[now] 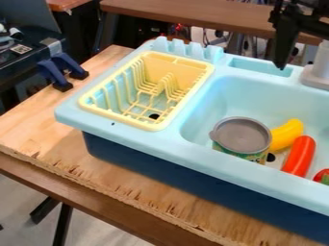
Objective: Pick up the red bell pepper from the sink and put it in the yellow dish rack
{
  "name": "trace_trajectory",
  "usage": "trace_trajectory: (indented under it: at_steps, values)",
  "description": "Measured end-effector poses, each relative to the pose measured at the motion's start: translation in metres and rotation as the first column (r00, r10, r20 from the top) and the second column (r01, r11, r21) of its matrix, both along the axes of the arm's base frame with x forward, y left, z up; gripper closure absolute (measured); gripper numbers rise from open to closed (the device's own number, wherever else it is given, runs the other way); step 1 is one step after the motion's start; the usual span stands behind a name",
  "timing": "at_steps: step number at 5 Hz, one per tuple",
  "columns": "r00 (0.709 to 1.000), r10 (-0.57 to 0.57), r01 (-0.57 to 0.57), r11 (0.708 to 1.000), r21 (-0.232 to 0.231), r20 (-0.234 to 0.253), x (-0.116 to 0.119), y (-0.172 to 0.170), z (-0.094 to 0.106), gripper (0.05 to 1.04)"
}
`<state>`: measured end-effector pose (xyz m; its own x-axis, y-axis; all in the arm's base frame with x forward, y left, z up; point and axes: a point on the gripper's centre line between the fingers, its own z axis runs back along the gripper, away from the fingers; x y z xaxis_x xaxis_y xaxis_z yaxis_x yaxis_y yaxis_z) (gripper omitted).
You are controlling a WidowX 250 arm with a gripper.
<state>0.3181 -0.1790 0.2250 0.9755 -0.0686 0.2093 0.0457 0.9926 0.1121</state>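
A: What's the biggest thing before you?

B: The plywood tabletop (38, 126), running from the left edge to the bottom of the frame. On it you have the light-blue toy sink (173, 148), which spans the centre and right; it's what your gripper (281, 60) is nearest to.

A: Where exactly is your gripper, and how is it set?

B: Upper right, pointing down around the sink's back edge, left of the grey faucet base (316, 77). You can't tell from here how far it's open or whether it has hold of anything.

A: And the smaller things?

B: Your yellow dish rack (122, 117) sits in the sink's left part. Right of centre, in the basin, you've got a grey-lidded can (241, 135), then a long red-orange toy (299, 156), a yellow toy banana (286, 134) between them, and a red-and-green toy (322, 177) cut off by the right edge.
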Motion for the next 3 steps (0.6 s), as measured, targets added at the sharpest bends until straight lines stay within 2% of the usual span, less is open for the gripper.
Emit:
trace_trajectory:
  at_steps: [1, 2, 3]
  values:
    - [0.999, 0.004, -0.003, 1.000, 0.020, -0.033, 0.001, -0.002, -0.014, 0.081]
    - [0.995, 0.101, -0.101, 0.995, 0.014, 0.009, 0.001, -0.013, -0.027, 0.081]
    - [0.992, 0.123, -0.124, 0.992, 0.031, 0.037, -0.001, -0.025, -0.044, 0.081]
